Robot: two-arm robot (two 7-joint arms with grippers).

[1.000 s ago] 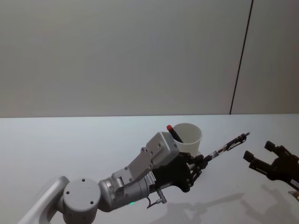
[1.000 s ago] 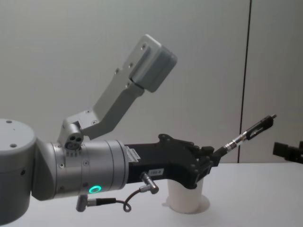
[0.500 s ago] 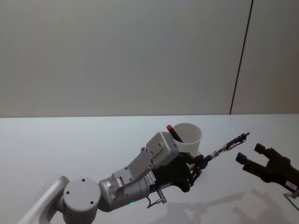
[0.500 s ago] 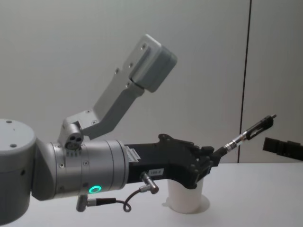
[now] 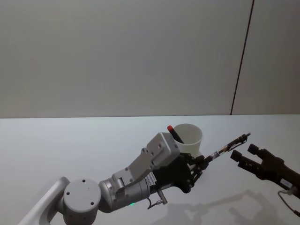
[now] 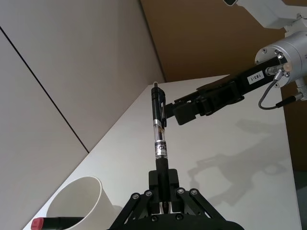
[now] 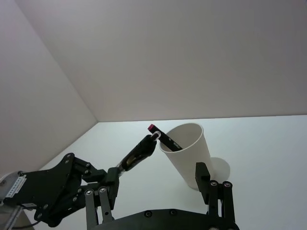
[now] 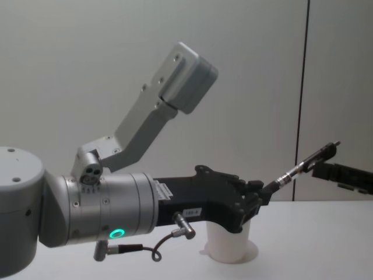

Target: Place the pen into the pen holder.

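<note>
My left gripper (image 5: 200, 164) is clamping the lower end of the pen (image 5: 228, 146), holding it slanted upward above the table (image 5: 70, 145), just beside the pen holder (image 5: 189, 138), which is carrying a red-capped marker (image 5: 174, 133). My right gripper (image 5: 243, 156) is reaching toward the pen's free tip, fingers spread apart, not touching it.

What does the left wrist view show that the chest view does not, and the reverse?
Left wrist view alone: the open mouth of the plain white paper cup with a red-capped pen lying inside it. Chest view alone: the cup's base standing on the white table. Both: the left gripper, jaws shut on the clear black-tipped pen, and the right gripper close to that pen's far end.
</note>
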